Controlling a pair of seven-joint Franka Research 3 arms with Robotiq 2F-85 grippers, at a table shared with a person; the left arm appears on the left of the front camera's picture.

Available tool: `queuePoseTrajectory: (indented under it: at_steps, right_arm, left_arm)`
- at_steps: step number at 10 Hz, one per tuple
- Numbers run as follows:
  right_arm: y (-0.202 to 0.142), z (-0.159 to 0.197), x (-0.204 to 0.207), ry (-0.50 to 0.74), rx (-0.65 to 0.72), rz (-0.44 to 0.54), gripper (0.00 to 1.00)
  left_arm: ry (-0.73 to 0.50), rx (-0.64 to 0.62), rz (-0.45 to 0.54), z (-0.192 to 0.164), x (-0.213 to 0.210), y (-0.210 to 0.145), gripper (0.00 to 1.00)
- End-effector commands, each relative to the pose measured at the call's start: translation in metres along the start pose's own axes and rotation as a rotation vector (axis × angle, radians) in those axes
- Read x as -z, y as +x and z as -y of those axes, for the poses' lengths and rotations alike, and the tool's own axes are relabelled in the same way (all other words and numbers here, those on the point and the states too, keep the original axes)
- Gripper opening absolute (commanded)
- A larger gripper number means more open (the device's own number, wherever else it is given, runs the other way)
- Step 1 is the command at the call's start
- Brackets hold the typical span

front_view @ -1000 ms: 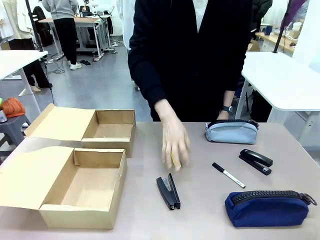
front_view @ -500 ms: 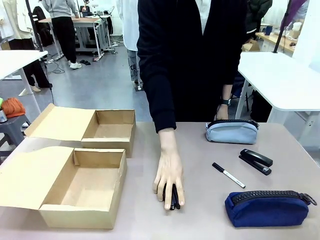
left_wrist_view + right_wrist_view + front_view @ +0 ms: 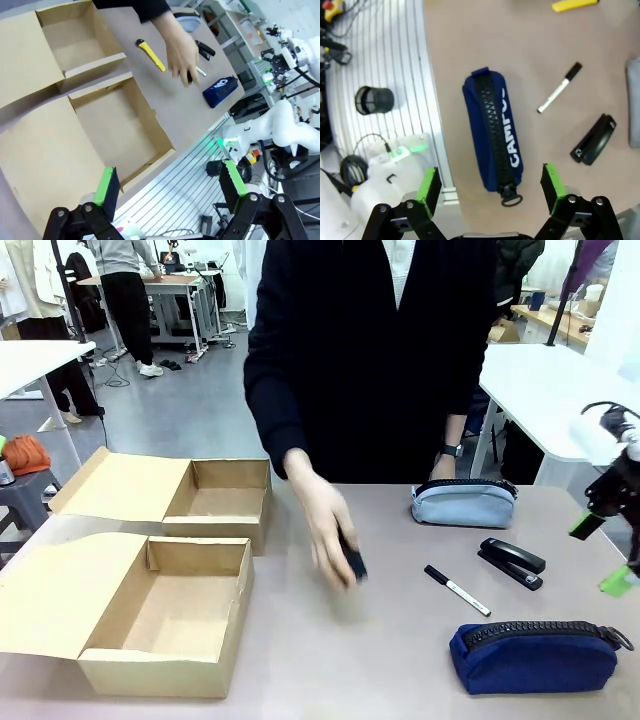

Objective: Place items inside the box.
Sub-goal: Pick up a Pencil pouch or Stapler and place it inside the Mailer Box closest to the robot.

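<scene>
Table (image 3: 400,660) with boxes (image 3: 160,672), pouches (image 3: 530,655), stapler (image 3: 512,562), marker (image 3: 457,590)

The person's hand (image 3: 320,525), which half a second ago lay flat on the black stapler (image 3: 352,562) near the counter's (image 3: 300,660) front edge, now holds it up off the surface, farther back and blurred with motion. The spot where the stapler lay is bare. The right gripper (image 3: 601,553) has come into the front view at the right edge, jaws spread wide and holding nothing.
</scene>
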State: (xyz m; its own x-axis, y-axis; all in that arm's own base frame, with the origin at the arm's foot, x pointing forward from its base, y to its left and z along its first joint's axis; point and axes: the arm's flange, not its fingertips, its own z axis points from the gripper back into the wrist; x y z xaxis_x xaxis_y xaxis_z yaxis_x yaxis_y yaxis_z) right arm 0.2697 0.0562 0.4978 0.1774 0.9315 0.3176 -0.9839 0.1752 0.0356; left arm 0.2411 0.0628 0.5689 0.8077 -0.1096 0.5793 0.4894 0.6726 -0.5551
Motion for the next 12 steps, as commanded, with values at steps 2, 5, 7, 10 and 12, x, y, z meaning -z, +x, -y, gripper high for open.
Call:
queuePoseTrajectory:
  at_steps: [2, 5, 7, 10, 12]
  right_arm:
    - [-0.045, -0.037, 0.156, 0.002, 0.081, -0.134, 1.00]
    - [0.002, 0.013, 0.017, 0.006, 0.009, -0.054, 1.00]
    - [0.007, 0.032, 0.049, 0.055, -0.049, -0.141, 1.00]
    - [-0.016, 0.012, 0.114, 0.123, -0.157, -0.217, 1.00]
    - [-0.018, 0.006, 0.146, 0.135, -0.150, -0.285, 1.00]
  left_arm:
    - [-0.007, 0.019, 0.017, 0.000, 0.000, 0.003, 1.00]
    - [-0.007, 0.019, 0.017, 0.000, 0.000, 0.003, 1.00]
    - [-0.007, 0.019, 0.017, 0.000, 0.000, 0.003, 1.00]
    - [-0.007, 0.019, 0.017, 0.000, 0.000, 0.003, 1.00]
    - [-0.007, 0.019, 0.017, 0.000, 0.000, 0.003, 1.00]
